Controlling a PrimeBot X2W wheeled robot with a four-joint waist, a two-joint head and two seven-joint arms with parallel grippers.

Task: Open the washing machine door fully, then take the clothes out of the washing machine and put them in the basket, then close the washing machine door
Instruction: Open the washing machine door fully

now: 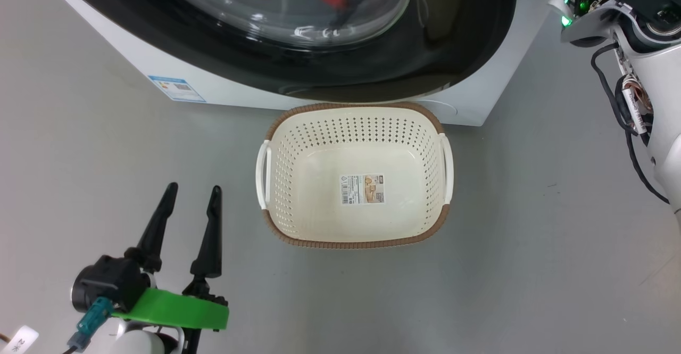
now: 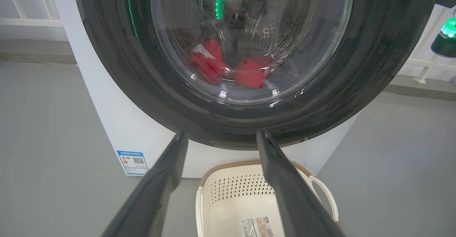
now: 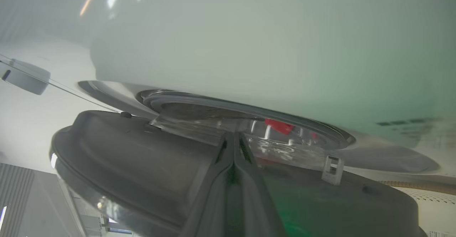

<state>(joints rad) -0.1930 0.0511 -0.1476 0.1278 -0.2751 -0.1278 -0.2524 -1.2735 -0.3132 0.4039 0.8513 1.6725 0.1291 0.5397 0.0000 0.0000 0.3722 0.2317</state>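
- The washing machine door (image 1: 372,72) is sitting almost against the washing machine (image 1: 133,50). In the right wrist view it seems to be standing ajar by a narrow gap, though that view is close and blurred.
- The right gripper (image 3: 233,137) is pointing into that gap with its two fingers pressed together, gripping nothing.
- The left gripper (image 1: 193,189) is hanging over the floor (image 1: 532,237), left of the basket (image 1: 351,243), with its fingers spread wide and empty.
- The door is looking heavy and rigid, and its glossy black rim is likely slippery. The free edge by the latch hook (image 3: 333,169) is probably the best place for hooking and pulling.
- The clothes (image 2: 210,64) are lying low in the drum behind the glass. They are looking soft, light and limp, so pinching a bunched fold should be working best.
- The basket is standing empty just in front of the machine, below the door's lower rim. It is probably light and may be sliding if knocked.
- The smooth grey floor is giving open room on both sides.
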